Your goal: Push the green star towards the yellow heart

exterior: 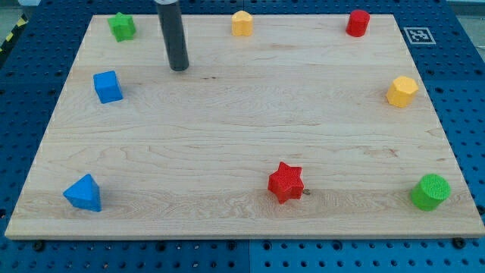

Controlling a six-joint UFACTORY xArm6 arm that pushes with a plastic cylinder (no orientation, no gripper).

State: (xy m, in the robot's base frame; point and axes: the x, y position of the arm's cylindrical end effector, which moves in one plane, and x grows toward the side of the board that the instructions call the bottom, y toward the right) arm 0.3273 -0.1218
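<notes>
The green star (121,26) lies at the board's top left corner. The yellow heart (242,23) lies at the top edge near the middle, to the right of the star. My tip (179,68) rests on the board below and between them, a little right of and below the green star, not touching any block. The dark rod rises from it out of the view's top.
A blue cube (107,86) lies at the left, a blue triangle (83,193) at bottom left, a red star (286,182) at bottom middle, a green cylinder (430,191) at bottom right, a yellow hexagon (402,91) at right, a red cylinder (358,23) at top right. The wooden board (227,121) lies on blue pegboard.
</notes>
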